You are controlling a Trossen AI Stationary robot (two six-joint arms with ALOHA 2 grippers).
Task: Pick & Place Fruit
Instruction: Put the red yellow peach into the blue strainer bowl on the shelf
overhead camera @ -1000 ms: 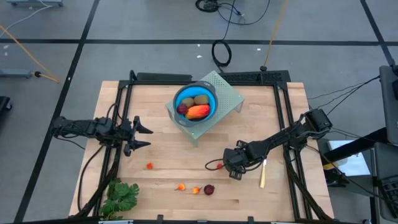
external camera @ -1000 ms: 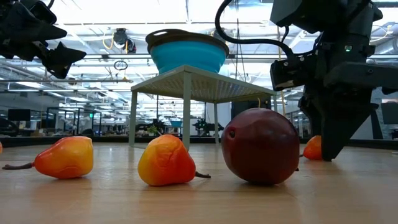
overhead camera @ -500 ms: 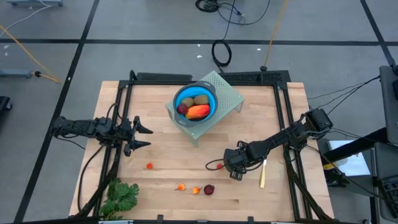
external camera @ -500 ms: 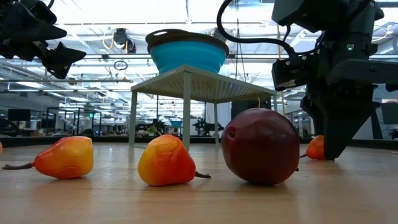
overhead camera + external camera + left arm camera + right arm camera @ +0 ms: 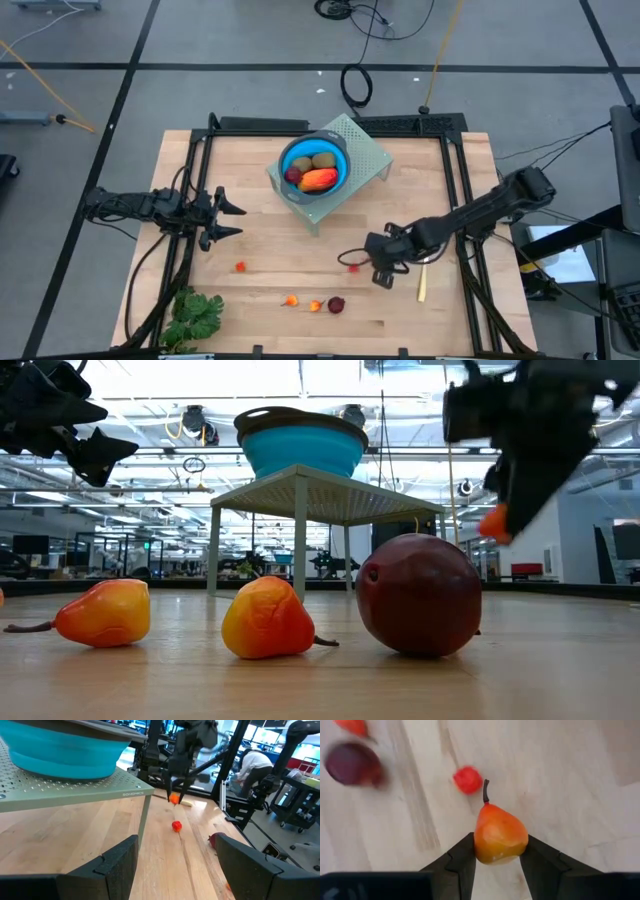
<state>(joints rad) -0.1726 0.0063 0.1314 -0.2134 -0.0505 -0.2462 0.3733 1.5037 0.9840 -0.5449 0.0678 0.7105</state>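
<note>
My right gripper is shut on a small orange pear-shaped fruit above the table's middle right; it also shows in the low view. A blue bowl on a green perforated stand holds two brown-green ovals, a dark red ball and a long orange-red piece. A tiny red fruit, two small orange ones and a dark red ball lie on the table. My left gripper is open and empty at the table's left. My right gripper pinches the small orange fruit's wide round end between its two fingers. The fingers slant down from the table's right side. The fruit is lifted clear of the table, its dark stem pointing away from the gripper.
A green leafy bunch lies at the near left corner. A slim yellow-handled knife lies just right of my right gripper. Black frame rails run along the table's left, right and far sides. A person shows beyond the table in the left wrist view.
My right gripper has gone up with the small orange fruit, which rested on the table a second ago and now hangs clear above it. The gripper has also shifted a little toward the table's right edge.
</note>
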